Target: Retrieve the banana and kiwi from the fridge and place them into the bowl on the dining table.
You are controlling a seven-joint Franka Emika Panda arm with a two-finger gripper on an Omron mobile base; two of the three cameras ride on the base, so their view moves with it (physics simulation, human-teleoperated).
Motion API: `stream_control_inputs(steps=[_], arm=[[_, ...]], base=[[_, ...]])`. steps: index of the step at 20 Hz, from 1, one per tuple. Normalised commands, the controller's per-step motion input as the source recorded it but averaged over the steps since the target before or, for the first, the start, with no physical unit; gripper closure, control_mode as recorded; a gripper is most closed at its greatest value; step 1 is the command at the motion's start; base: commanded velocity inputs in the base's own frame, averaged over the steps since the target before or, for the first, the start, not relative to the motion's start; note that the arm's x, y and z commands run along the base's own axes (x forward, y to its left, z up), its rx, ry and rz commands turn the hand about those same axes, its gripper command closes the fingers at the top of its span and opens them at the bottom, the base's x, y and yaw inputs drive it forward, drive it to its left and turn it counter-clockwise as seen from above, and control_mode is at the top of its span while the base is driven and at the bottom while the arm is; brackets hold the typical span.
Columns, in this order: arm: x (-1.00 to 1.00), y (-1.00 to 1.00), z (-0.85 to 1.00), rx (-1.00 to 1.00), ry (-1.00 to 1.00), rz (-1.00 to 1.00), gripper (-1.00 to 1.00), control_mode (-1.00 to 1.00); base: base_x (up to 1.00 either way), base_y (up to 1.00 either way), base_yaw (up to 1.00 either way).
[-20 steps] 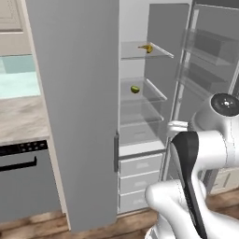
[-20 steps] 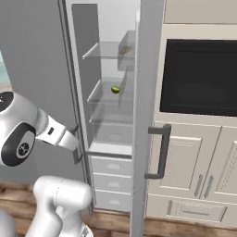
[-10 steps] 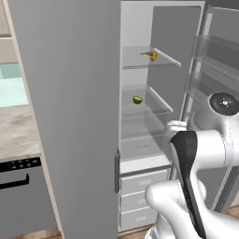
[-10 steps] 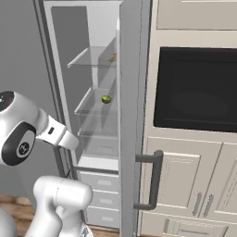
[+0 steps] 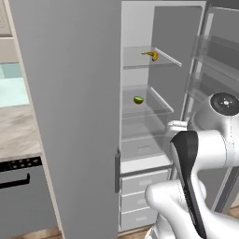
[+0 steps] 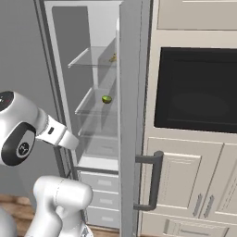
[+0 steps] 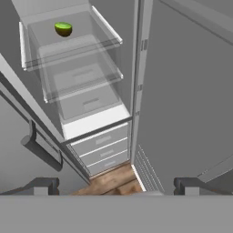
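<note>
The fridge [image 5: 70,93] stands with only its right door open. On its upper glass shelf lies the banana [image 5: 150,55], which the door edge partly hides in the right base view [image 6: 112,58]. One shelf lower sits the kiwi [image 5: 138,99] [image 6: 107,99], and it is at the top left of the hand view [image 7: 63,29]. My gripper [image 7: 116,187] is open and empty, well short of the shelves, looking down at the white drawers [image 7: 100,145]. The bowl and the dining table are out of view.
The fridge's left door [image 7: 41,150] with its dark handle and its right door [image 7: 182,91] flank the hand. A black wall oven [image 6: 194,88] and cream cabinets [image 6: 180,185] stand to the right. A marble counter [image 5: 16,133] lies to the left.
The whole picture has shifted in both base views and the fridge looks larger and nearer, so the base has driven closer. The gripper has stayed open.
</note>
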Motion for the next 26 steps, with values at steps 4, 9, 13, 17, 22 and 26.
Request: stream_control_inputs(steps=[4, 9, 13, 17, 22, 26], arm=[[0.0, 0.0, 0.0, 0.0, 0.0, 0.0, -1.0, 1.0], [0.0, 0.0, 0.0, 0.0, 0.0, 0.0, -1.0, 1.0], [0.0, 0.0, 0.0, 0.0, 0.0, 0.0, -1.0, 1.0], [0.0, 0.0, 0.0, 0.0, 0.0, 0.0, -1.0, 1.0], [0.0, 0.0, 0.0, 0.0, 0.0, 0.0, -1.0, 1.0], [0.0, 0.0, 0.0, 0.0, 0.0, 0.0, -1.0, 1.0]], base=[[0.8, -0.49, 0.0], [0.99, -0.38, 0.0], [1.0, -0.3, -0.05], [1.0, -0.09, -0.15], [0.99, -0.04, -0.23], [0.98, 0.0, -0.3]])
